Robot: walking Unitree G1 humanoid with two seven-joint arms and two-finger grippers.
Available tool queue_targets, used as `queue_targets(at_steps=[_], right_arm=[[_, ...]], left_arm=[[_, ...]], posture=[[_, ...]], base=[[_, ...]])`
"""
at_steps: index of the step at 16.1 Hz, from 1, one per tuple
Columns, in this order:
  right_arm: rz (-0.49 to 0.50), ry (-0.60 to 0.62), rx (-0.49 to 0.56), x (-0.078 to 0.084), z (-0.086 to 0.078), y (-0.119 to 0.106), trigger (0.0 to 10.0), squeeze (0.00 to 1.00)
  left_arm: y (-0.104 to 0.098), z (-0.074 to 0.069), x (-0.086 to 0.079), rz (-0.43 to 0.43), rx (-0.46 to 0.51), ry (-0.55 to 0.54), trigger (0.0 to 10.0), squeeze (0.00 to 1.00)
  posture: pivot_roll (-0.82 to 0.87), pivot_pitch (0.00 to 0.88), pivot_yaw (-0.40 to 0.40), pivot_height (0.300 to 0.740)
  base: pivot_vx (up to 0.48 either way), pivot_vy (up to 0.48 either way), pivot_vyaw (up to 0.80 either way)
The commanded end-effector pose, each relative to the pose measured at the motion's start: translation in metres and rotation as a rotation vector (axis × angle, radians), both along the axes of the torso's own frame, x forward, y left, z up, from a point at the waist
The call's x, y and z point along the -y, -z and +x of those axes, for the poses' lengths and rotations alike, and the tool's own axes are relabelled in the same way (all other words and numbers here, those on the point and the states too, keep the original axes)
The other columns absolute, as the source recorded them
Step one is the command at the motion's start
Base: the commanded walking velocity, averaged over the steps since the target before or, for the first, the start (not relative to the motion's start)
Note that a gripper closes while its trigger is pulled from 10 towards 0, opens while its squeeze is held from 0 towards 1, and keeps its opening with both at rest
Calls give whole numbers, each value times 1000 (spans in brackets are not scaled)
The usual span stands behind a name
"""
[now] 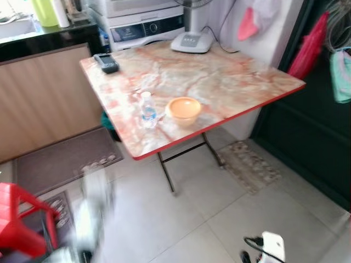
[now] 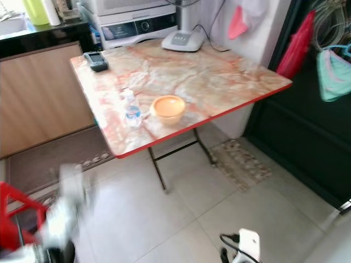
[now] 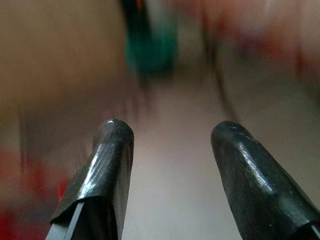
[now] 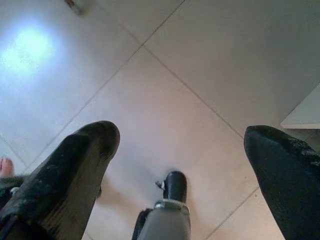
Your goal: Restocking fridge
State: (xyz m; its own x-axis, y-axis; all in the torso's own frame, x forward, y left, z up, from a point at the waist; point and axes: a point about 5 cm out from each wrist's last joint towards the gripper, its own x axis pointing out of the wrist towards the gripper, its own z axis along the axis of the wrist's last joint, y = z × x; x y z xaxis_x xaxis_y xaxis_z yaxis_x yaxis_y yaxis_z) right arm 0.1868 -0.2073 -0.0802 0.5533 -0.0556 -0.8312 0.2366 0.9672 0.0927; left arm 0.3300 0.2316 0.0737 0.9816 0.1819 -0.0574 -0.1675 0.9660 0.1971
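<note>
1. The left arm (image 1: 90, 213) is low on the robot's left and looks blurry.
2. The left gripper (image 3: 170, 150) has its two black fingers (image 3: 107, 165) spread apart, with nothing between them.
3. The right arm (image 1: 269, 249) hangs low.
4. The right gripper (image 4: 180, 150) points down, fingers wide apart, holding nothing.

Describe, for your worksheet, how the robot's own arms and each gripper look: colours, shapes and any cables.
The left gripper has two long, glossy black fingers with rounded tips. The right gripper has two matt black fingers, wider and scuffed at the tips. In the head views the right arm ends in a white housing with a black cable looping beside it; the left arm is a pale silvery blur.
</note>
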Motion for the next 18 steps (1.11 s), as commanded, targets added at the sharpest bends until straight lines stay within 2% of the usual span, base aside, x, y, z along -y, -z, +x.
queue_targets(at_steps=[1, 2, 4, 6, 8, 11, 12, 15, 18], right_arm=[[-4, 7, -2, 0, -1, 1, 10000, 0], [-5, 11, -2, 0, -2, 1, 10000, 0], [-6, 14, -6, -2, -6, 3, 10000, 0], [-14, 12, -17, -3, -11, 6, 10000, 0], [0, 96, -30, -6, -24, 12, 10000, 0], [10, 136, -46, -7, -38, 17, 10000, 0], [-3, 136, -70, -5, -50, 21, 10000, 0], [-24, 114, -101, 2, -69, 25, 10000, 0], [-25, 101, -98, 4, -78, 27, 10000, 0]], left_arm=[[9, -6, 8, 18, -5, 39, 10000, 0], [-2, 0, 11, 16, 47, 48, 10000, 0], [-42, 17, 25, -1, 250, 108, 10000, 0], [-60, 19, 40, 10, 356, 163, 10000, 0], [-51, 9, 49, -11, 359, 190, 10000, 0], [-48, -2, 58, 24, 371, 251, 10000, 0], [-46, -15, 61, 15, 388, 221, 10000, 0], [-44, -40, 60, -12, 400, 179, 10000, 0], [-51, -49, 54, 11, 402, 166, 10000, 0]], posture=[[131, 0, 6, 740], [127, 0, 9, 740], [113, 10, 31, 740], [102, 5, 54, 740], [113, 0, 77, 740], [113, 0, 78, 740], [125, 0, 46, 740], [170, 0, -19, 740], [173, 0, -27, 740]], base=[[0, 0, 0], [0, 0, 0], [0, 0, 0], [0, 0, 0], [0, 0, 0], [0, 0, 0], [0, 0, 0], [0, 0, 0], [0, 0, 0]])
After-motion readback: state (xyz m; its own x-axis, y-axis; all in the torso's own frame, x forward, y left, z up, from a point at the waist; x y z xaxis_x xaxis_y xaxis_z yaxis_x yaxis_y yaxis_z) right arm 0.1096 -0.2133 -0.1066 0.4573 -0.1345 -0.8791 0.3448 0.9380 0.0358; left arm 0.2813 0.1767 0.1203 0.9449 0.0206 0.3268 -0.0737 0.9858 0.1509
